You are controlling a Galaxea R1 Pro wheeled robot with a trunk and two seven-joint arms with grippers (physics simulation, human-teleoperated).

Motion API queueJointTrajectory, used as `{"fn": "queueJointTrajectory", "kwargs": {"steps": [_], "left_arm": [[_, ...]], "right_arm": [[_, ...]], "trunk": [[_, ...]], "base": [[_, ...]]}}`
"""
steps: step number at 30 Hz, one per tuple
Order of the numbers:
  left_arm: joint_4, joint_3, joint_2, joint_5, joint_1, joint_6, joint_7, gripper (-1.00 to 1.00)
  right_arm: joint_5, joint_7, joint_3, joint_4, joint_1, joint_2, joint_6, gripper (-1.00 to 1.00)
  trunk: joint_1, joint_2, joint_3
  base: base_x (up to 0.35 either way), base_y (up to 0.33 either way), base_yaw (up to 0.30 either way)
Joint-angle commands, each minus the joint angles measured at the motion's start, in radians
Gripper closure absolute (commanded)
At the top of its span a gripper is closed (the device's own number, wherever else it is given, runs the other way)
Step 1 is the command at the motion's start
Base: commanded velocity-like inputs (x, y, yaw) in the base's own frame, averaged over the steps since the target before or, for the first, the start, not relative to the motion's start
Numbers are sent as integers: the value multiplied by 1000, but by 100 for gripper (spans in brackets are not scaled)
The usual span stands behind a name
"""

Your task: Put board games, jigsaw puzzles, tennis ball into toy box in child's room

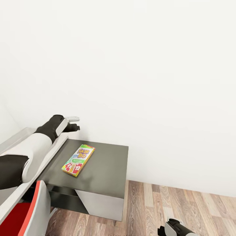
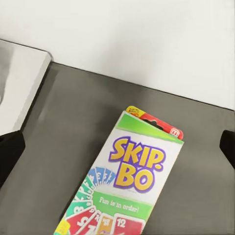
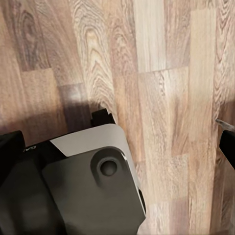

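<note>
One flat glossy board game (image 1: pixel 78 160) on matte dark table (image 1: pixel 108 170), left gripper (image 2: pixel 117 147) fingers wide.

Left gripper (image 1: pixel 74 123) open, arm outstretched; right arm lowered

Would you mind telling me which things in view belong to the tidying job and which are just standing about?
Part of the job:
- board game, lying flat on the dark side unit
- table, pale top joined to that unit
- left gripper, above the unit's back edge

Just standing about:
- red and white chair
- wooden floor
- white wall
</note>
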Motion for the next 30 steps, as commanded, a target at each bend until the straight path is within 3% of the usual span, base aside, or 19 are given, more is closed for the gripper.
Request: {"fn": "queueJointTrajectory", "kwargs": {"steps": [1, 4, 9, 18, 30], "left_arm": [[-1, -6, 0, -19, -3, 10, -17, -100], [-1, -6, 0, -64, -23, 38, -81, -100], [-1, -7, 1, -84, -48, 70, -141, -100], [-1, -10, 0, -111, -55, 81, -160, -100], [-1, -16, -2, -119, -55, 82, -162, -100]], "right_arm": [[-7, -4, 4, -3, 0, 0, 6, -100], [-7, -4, 4, -3, 3, 0, 5, -100], [-9, -4, 2, -3, 13, -1, 4, -100], [-10, -4, -1, -5, 21, -3, -10, -100], [-24, 0, -4, -9, 21, -40, -40, -100]], "trunk": [[1, -2, -4], [1, -2, -9], [1, -2, -17], [1, -2, -29], [1, -2, -29]], "base": [[0, 0, 0], [0, 0, 0], [0, 0, 0], [0, 0, 0], [0, 0, 0]]}}
